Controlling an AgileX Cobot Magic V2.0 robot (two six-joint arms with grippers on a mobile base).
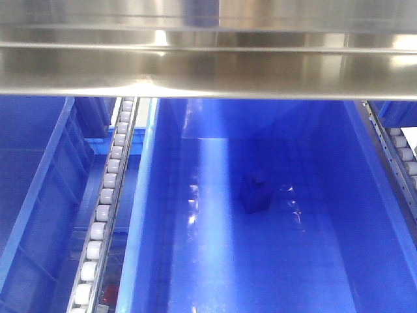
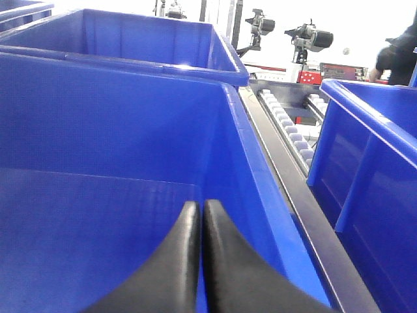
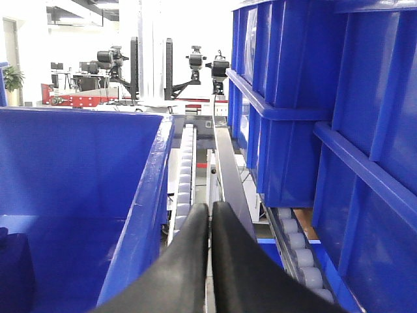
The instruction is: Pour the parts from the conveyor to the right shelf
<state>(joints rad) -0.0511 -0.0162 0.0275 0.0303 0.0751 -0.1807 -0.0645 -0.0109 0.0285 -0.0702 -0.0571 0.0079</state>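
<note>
One small blue plastic block with a stud [image 1: 255,191] lay on the floor of a large deep blue rectangular plastic tub [image 1: 150,215], near its far end; the front view alone showed it whole. That view held two tubs, the second [image 1: 39,195] to the left, with a track of small white rollers [image 1: 107,208] of the stainless steel rack [image 1: 208,72] between them and another roller track [image 1: 402,153] at the right edge. The left wrist view showed several tubs and the left tool [image 2: 201,215], its two black fingers pressed together on nothing above a tub's floor [image 2: 98,215]. The right wrist view showed the right tool [image 3: 210,218], likewise clenched and empty, above a tub's rim [image 3: 153,189], with stacked tubs [image 3: 287,98] to the right, which no other view showed.
</note>
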